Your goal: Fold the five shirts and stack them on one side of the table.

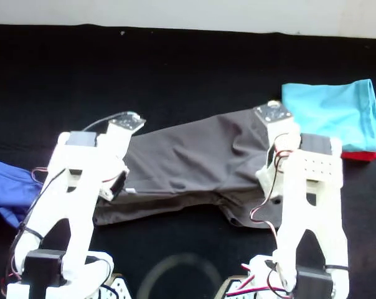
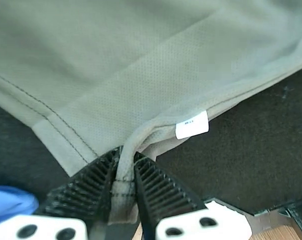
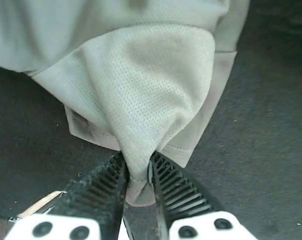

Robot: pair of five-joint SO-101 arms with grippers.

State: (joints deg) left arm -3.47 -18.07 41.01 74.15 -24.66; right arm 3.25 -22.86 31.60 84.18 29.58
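The black table (image 1: 175, 68) carries a grey shirt (image 1: 194, 162) spread crumpled across its middle. At eight o'clock a dark blue shirt (image 1: 4, 187) lies bunched at the edge. At two o'clock a folded light blue shirt (image 1: 331, 112) sits on a red shirt (image 1: 359, 156), whose edge shows beneath it

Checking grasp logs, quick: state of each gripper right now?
Left gripper: closed, holding an edge of the grey shirt.
Right gripper: closed, holding a bunched corner of the grey shirt.

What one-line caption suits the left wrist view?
Left gripper shut on a pinched hem of the grey shirt, white tag nearby.
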